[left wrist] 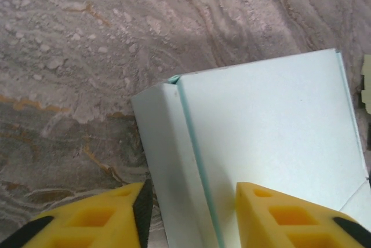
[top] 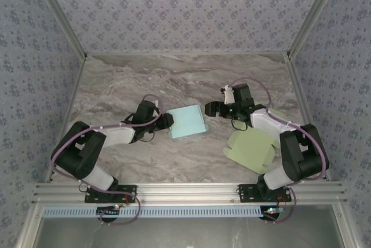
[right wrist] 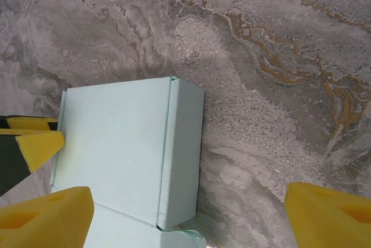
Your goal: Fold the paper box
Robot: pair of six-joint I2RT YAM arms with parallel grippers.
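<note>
**Paper box between two pincers**

Top view: the pale blue folded paper box (top: 188, 121) lies near the middle of the grey marbled worktop (top: 174, 80). The left pincer (top: 168, 121) is at its left end and the right pincer (top: 210, 109) at its far right corner.

Left wrist: the left pincer (left wrist: 191, 190) straddles the box's folded side wall; I cannot tell whether it clamps.

Right wrist: the right pincer (right wrist: 188, 201) is released, spread wide over the box (right wrist: 116, 143).

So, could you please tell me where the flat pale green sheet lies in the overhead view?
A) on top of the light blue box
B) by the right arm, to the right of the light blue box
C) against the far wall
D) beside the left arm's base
B: the flat pale green sheet lies partly under the right arm, to the right of the light blue box and apart from it.
</note>
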